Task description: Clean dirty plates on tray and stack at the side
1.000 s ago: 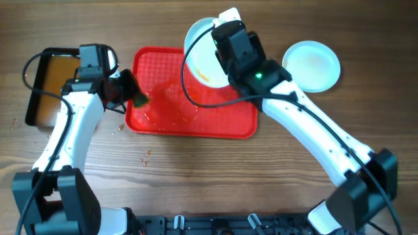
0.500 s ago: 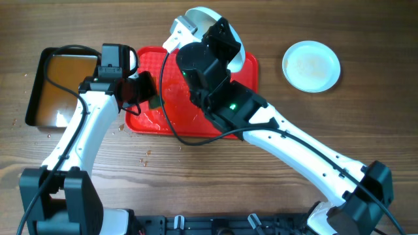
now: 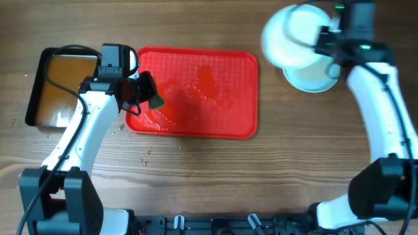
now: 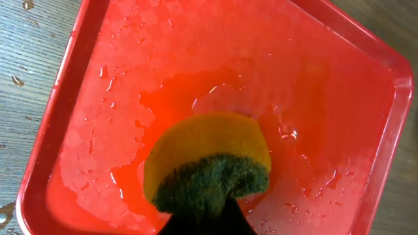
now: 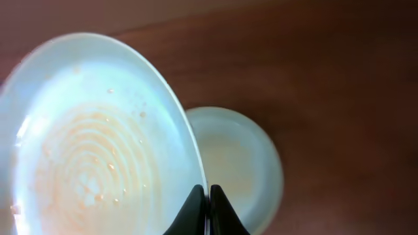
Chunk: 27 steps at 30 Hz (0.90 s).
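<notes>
Your right gripper [image 5: 208, 196] pinches 1 plate [image 5: 98, 143] by its rim, above the other plate [image 5: 238, 163] at the tray's [image 3: 228, 111] 3 o'clock. Your left gripper [image 3: 149, 96] clamps a sponge [image 4: 206, 160] over the tray's wet 9 o'clock end.

A brown wooden table [image 3: 196, 176] carries a wet red tray [image 3: 228, 72] near its middle. A black pan [image 3: 30, 98] of brownish water sits just left of the tray, and one pale plate [image 3: 308, 83] lies well apart on the right.
</notes>
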Motion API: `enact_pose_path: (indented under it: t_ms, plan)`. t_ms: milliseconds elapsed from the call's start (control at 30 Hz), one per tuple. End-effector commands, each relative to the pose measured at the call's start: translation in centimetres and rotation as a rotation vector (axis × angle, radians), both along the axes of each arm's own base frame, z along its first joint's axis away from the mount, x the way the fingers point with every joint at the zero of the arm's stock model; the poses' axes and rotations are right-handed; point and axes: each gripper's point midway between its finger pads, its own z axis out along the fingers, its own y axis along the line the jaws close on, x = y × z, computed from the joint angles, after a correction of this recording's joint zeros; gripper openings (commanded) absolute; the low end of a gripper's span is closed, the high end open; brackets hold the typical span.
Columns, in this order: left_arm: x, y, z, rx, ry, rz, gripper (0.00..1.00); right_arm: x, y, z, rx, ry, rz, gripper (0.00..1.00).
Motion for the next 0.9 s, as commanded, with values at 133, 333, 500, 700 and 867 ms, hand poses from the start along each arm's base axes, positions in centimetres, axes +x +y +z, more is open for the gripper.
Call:
enact_pose_path:
  t_ms: [133, 333, 500, 700, 867]
  plan:
    - [-0.1, -0.4, -0.4, -0.014, 0.011, -0.008, 0.04, -1.6, -6.9, -8.4, 0.203, 0.120, -0.214, 0.04]
    - [0.0, -0.4, -0.4, -0.014, 0.007, -0.008, 0.04, -1.7, -6.5, -14.2, 0.247, 0.241, -0.211, 0.55]
    - [1.1, -0.3, 0.2, -0.010, -0.043, -0.004, 0.04, -0.5, 3.4, -13.0, 0.574, 0.226, 0.131, 0.53]
    - [3.6, 7.7, 0.1, 0.266, -0.121, 0.219, 0.04, -3.4, 18.2, -13.0, 0.602, 0.370, 0.461, 0.56]
    - [4.1, 16.4, 0.2, 0.277, -0.152, 0.430, 0.04, -6.6, 27.1, -13.9, 0.454, 0.428, 0.601, 0.60]
